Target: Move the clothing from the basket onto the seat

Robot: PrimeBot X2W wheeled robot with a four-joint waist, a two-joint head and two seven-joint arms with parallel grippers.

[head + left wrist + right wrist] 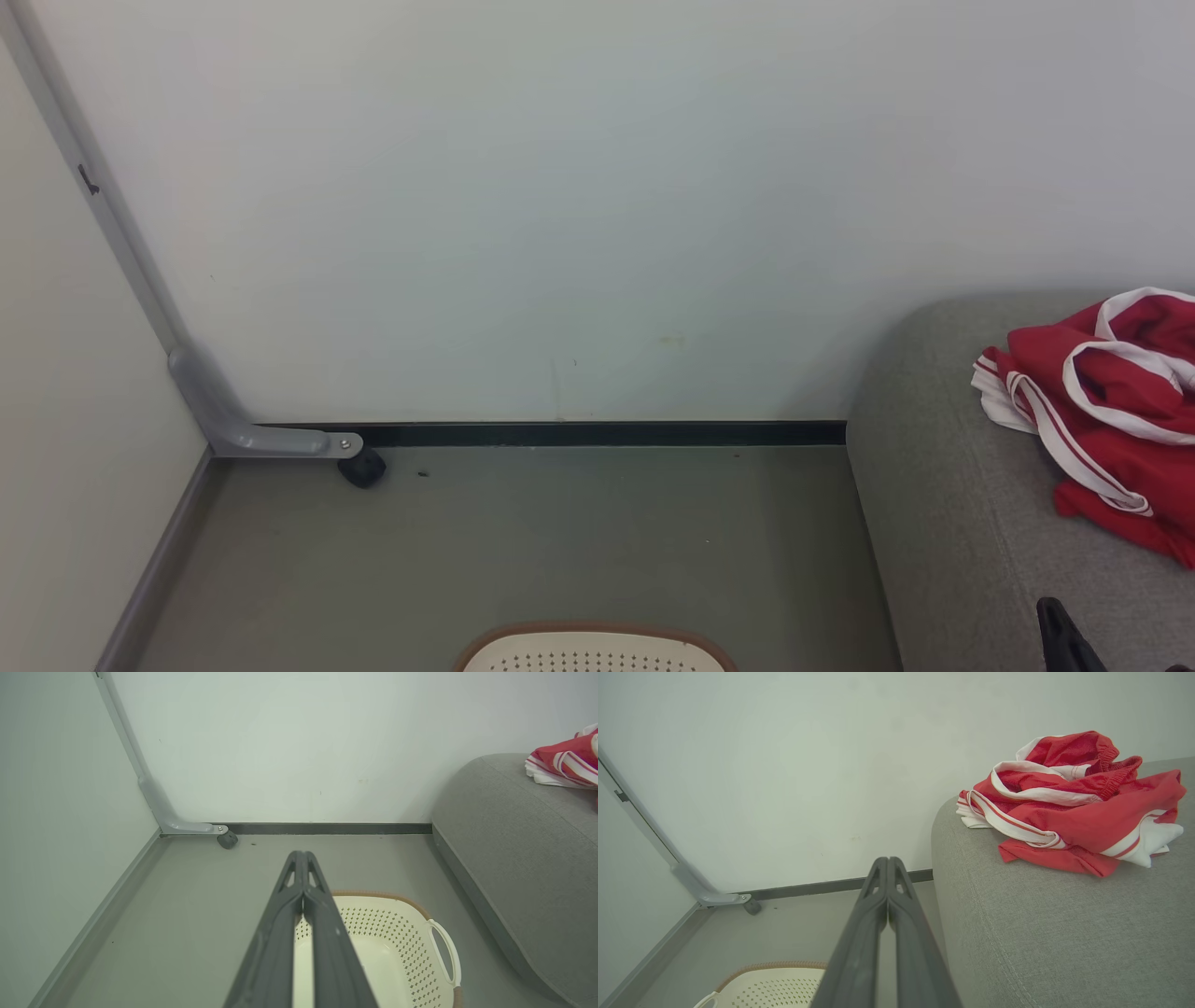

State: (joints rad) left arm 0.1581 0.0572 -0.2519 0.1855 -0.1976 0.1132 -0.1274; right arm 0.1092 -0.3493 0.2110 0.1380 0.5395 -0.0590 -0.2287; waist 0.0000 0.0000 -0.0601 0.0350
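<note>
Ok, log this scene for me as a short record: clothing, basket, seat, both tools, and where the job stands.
clothing: red and white heap, lying on the seat
seat: grey cushion, right of the basket
basket: cream, brown rim, on the floor; no clothing in the part that shows
left tool: shut, empty, basket below it
right tool: shut, empty, clear of the clothing
job: looks done

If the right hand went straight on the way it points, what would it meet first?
Probably the pale wall, just beside the grey-green woven-fabric seat. Nothing shows between the wall and the shut right hand, though depth is unclear.
</note>
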